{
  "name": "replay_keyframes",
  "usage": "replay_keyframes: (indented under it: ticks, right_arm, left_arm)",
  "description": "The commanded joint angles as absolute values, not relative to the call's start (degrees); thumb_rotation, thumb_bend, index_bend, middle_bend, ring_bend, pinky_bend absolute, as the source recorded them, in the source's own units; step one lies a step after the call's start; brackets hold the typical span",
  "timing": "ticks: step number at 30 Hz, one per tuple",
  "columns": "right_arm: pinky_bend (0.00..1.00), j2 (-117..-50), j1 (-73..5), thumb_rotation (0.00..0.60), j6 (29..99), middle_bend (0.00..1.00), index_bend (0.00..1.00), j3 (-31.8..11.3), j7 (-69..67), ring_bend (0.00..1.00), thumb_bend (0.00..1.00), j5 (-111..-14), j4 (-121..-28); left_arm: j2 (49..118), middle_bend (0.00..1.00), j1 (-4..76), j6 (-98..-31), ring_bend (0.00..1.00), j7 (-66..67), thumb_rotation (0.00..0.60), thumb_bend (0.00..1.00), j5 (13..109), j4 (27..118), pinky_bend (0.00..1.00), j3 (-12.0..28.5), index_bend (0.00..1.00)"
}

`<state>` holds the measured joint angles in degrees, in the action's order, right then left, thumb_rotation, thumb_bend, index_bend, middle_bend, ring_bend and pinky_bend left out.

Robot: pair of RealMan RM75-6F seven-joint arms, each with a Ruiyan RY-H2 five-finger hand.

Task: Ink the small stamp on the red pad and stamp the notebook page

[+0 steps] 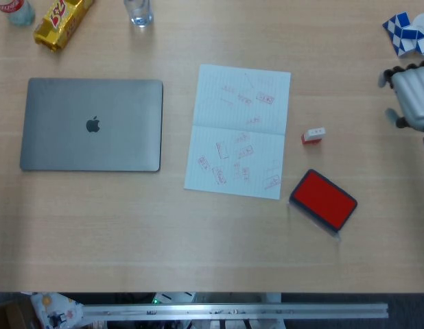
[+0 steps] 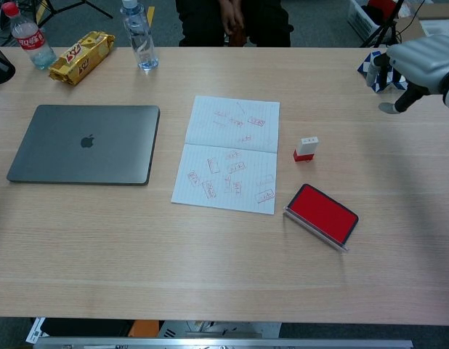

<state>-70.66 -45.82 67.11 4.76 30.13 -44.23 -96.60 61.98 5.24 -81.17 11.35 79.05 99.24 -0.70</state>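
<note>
With the small stamp [image 1: 313, 135] sitting on its own in the right-middle of the head view, nothing is touching it. It's standing on the bare table [image 1: 164, 233], just beside the right edge of the notebook page [image 1: 239, 130], a white body with a red end pointing down. In the chest view the stamp [image 2: 306, 148] looks upright, red base down.

The red pad [image 1: 323, 199] is below and a bit right of the stamp, lid open, red surface facing up, sitting at an angle. It's near the lower right corner of the page but not touching it. The page is open flat in the middle of the frame and has a bunch of red stamp marks scattered on it, mostly on the lower half.

The right hand [image 1: 412, 99] is way over at the right edge of the frame, well apart from the stamp and pad, holding nothing, fingers loosely curled and spread apart. In the chest view the same hand [image 2: 421, 62] is up in the upper right, in front of a blue and white puzzle toy [image 1: 406, 33]. I don't see the left hand in either view.

A closed grey laptop [image 1: 92, 125] takes up the left side, and there's a yellow snack pack [image 1: 61, 22] plus a clear bottle [image 2: 139, 38] along the top left.
</note>
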Motion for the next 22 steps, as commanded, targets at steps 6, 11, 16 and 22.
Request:
replay_keyframes:
  ticks: [6, 11, 16, 22]
  right_arm:
    - [0.31, -67.1, -30.9, 0.6, 84.0, 0.42, 0.39, 5.2, 17.8, 0.36, 0.26, -58.4, -96.3]
    - [0.31, -65.5, -25.8, 0.6, 87.9, 0.42, 0.39, 5.7, 15.9, 0.36, 0.26, -61.8, -97.0]
    - [0.31, -64.6, -22.2, 0.6, 90.0, 0.42, 0.39, 5.7, 16.0, 0.36, 0.26, -64.4, -98.2]
    - [0.31, -64.2, -19.7, 0.6, 90.1, 0.42, 0.39, 4.3, 16.6, 0.36, 0.26, -66.6, -99.4]
  left_arm:
    - [65.3, 0.0, 4.2, -86.0, 0.01, 9.5, 0.6, 0.21, 82.1, 95.8, 0.0, 1.3, 0.0]
    - [66.6, 0.0, 3.8, -88.1, 0.01, 8.9, 0.6, 0.21, 83.5, 94.6, 0.0, 1.9, 0.0]
    - [67.0, 0.0, 3.6, -89.0, 0.01, 9.2, 0.6, 0.21, 84.3, 94.5, 0.0, 2.2, 0.0]
    - [67.2, 0.0, 3.5, -89.3, 0.01, 9.3, 0.6, 0.21, 84.7, 94.6, 0.0, 2.4, 0.0]
